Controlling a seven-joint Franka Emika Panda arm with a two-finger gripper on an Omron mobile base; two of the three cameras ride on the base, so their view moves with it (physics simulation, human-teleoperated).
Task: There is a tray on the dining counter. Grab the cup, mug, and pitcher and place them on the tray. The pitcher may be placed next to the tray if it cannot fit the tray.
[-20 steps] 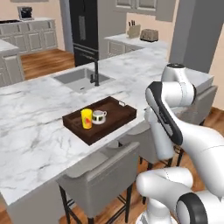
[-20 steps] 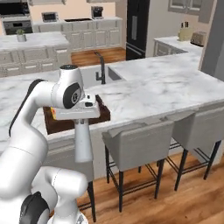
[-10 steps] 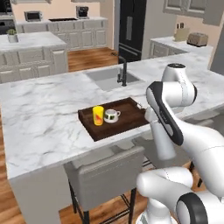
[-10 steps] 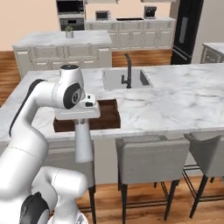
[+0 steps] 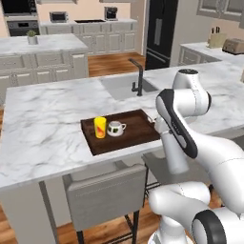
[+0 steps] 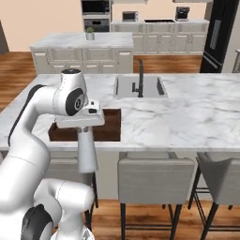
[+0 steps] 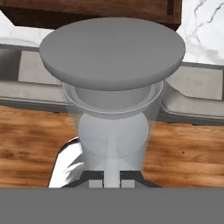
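My gripper [image 7: 111, 176] is shut on the tall grey pitcher [image 6: 87, 151], which hangs below my hand in front of the dining counter's [image 5: 43, 128] near edge. In the left base view the pitcher [image 5: 173, 151] sits just right of the dark wooden tray [image 5: 136, 134]. The hand view looks along the pitcher [image 7: 112, 52] at its wide round end. On the tray's left part stand the yellow cup [image 5: 99, 127] and the white mug [image 5: 115, 127], side by side. In the right base view my arm covers part of the tray [image 6: 110, 131].
An inset sink [image 5: 121, 86] with a black faucet [image 5: 138, 77] lies behind the tray. Grey stools [image 5: 106, 191] [image 6: 154, 169] stand against the counter's near side. A second marble island with a small plant [image 6: 89, 33] is further back, across wooden floor.
The whole scene has shifted in both base views, so the base has driven along the counter. The arm keeps its pose with the pitcher still held; cup and mug stay on the tray.
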